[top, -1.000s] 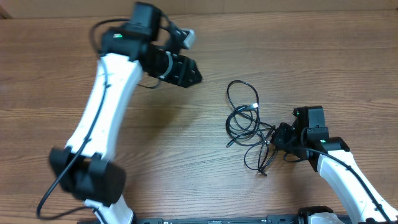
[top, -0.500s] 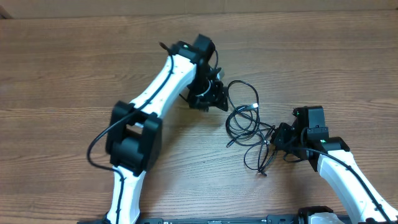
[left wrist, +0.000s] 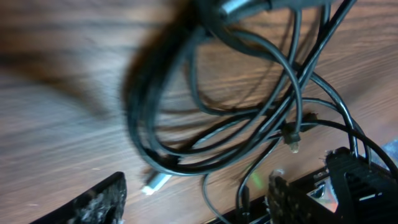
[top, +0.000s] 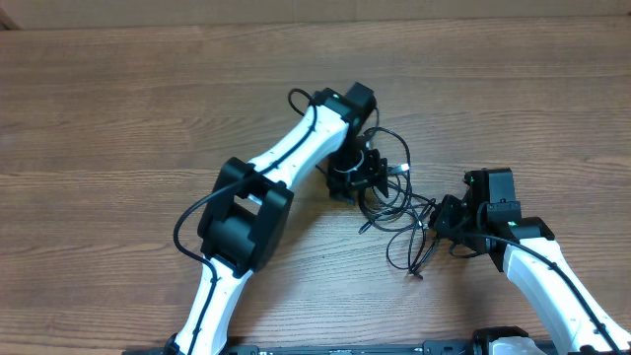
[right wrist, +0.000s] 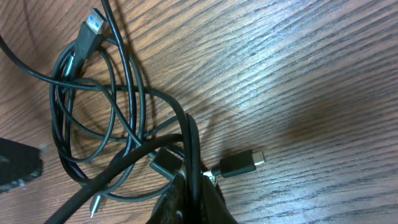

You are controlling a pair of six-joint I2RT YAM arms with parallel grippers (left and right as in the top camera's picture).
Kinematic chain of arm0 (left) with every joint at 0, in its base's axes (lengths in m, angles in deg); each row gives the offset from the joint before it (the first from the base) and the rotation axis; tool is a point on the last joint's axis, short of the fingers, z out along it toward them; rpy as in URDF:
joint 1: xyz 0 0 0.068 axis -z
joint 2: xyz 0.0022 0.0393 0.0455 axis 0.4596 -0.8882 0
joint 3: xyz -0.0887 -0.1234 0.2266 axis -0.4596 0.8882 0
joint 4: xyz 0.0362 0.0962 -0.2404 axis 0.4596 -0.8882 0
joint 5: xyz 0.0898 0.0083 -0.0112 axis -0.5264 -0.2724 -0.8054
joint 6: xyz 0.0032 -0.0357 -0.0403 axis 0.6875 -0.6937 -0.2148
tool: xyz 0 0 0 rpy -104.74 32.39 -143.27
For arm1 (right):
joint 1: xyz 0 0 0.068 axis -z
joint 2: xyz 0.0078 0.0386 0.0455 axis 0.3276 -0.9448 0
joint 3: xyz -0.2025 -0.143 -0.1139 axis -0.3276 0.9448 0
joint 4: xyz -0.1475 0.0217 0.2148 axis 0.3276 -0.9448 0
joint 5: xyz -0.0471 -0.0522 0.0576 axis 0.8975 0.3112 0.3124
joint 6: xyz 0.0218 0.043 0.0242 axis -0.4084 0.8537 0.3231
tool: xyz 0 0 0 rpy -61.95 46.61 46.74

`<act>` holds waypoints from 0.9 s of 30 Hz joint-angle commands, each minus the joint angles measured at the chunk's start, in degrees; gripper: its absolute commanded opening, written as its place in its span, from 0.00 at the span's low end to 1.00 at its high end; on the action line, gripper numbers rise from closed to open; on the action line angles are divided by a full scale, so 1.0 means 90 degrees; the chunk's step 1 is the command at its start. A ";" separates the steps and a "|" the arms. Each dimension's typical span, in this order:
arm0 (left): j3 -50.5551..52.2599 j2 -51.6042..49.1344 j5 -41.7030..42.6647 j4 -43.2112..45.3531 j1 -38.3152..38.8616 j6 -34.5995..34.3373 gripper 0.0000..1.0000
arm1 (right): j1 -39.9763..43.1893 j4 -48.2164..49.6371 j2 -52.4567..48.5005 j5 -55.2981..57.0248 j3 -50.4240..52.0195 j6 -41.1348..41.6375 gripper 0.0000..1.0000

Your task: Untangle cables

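The cables (top: 397, 204) lie as one tangle of thin black loops at centre right of the wooden table. My left gripper (top: 367, 176) is open and hangs low over the tangle's upper left part. In the left wrist view its fingers (left wrist: 93, 202) stand wide apart, with cable loops (left wrist: 292, 84) and a small silver plug (left wrist: 155, 182) just ahead of them. My right gripper (top: 444, 222) is shut on a cable at the tangle's right side. The right wrist view shows that cable (right wrist: 191, 149) pinched between the fingertips (right wrist: 194, 198), with a USB-C plug (right wrist: 239, 165) beside them.
A USB-A plug (right wrist: 92, 22) lies at the tangle's far end. The wooden table (top: 118, 118) is bare to the left and behind. My left arm's elbow (top: 242, 212) reaches across the table's middle. A loose loop (top: 402, 254) trails toward the front edge.
My left arm has swung from the back left over to the tangle and come down on its upper left part. The right gripper and the cables it holds have not moved.
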 commanded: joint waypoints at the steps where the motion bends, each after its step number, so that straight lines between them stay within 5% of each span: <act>1: 0.0015 -0.0104 -0.0279 0.0032 0.0245 -0.0755 0.68 | -0.0005 0.0015 -0.0012 -0.0012 -0.0049 -0.0051 0.04; 11: 0.0015 -0.0104 -0.1290 -0.0015 0.0505 -0.2045 0.68 | -0.0005 -0.0066 -0.0012 -0.0010 -0.0049 -0.0053 0.04; 27: 0.0061 -0.0107 -0.1882 -0.0151 0.0527 -0.2421 0.68 | -0.0005 -0.0100 -0.0012 -0.0010 -0.0049 -0.0053 0.04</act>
